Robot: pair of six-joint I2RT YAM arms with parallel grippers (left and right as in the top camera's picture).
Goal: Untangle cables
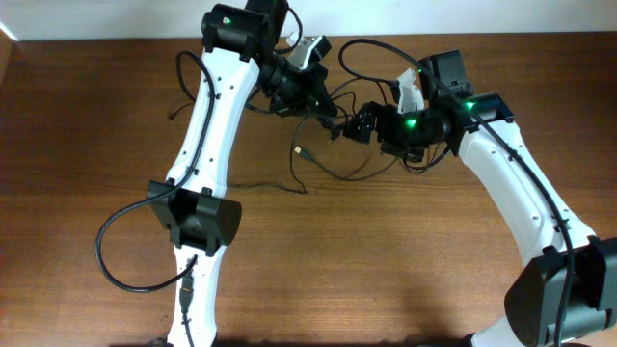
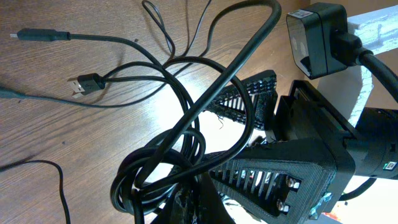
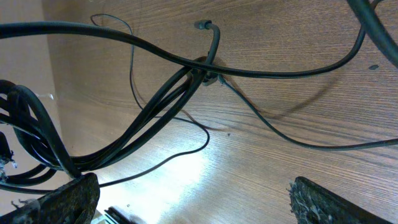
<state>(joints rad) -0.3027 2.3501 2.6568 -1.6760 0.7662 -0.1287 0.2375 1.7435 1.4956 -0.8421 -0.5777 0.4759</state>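
Note:
The cables are thin black cords tangled at the back middle of the table, between both arms. My left gripper is shut on a coiled bunch of them; its jaws sit at the bottom edge of the left wrist view. Two plug ends lie on the wood beyond. My right gripper faces the left one closely. It stands open with only bare table between its fingers. A bundle of cords runs past its left finger.
The table is brown wood, with a pale wall behind its far edge. One thin cord trails left along the table. The left arm's own thick wire loops out at the lower left. The right wrist's camera is close to the left gripper.

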